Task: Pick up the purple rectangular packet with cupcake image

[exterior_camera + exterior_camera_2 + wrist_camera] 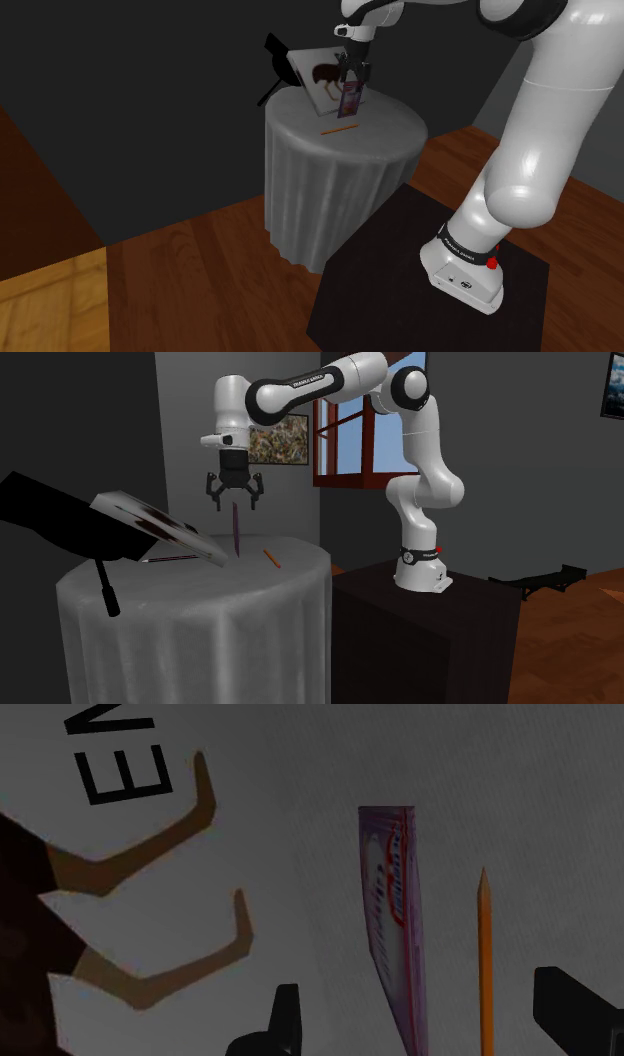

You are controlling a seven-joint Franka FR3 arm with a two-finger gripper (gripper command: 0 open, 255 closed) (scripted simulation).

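Observation:
The purple packet (349,100) stands on its narrow edge above the round grey-draped table (330,190), thin and upright in the second exterior view (236,532). My black gripper (235,502) hangs straight over it, open, with the packet's top end between the spread fingers. In the wrist view the packet (393,904) runs between the two fingers of the gripper (415,989) and neither finger touches it. Its lower end reaches the tablecloth; I cannot tell whether it rests there.
An orange pencil (340,128) (485,964) lies on the cloth just beside the packet. A tilted board with a brown animal picture (320,80) (160,527) leans on a black stand behind it. A dark thin pen (170,559) lies near the board.

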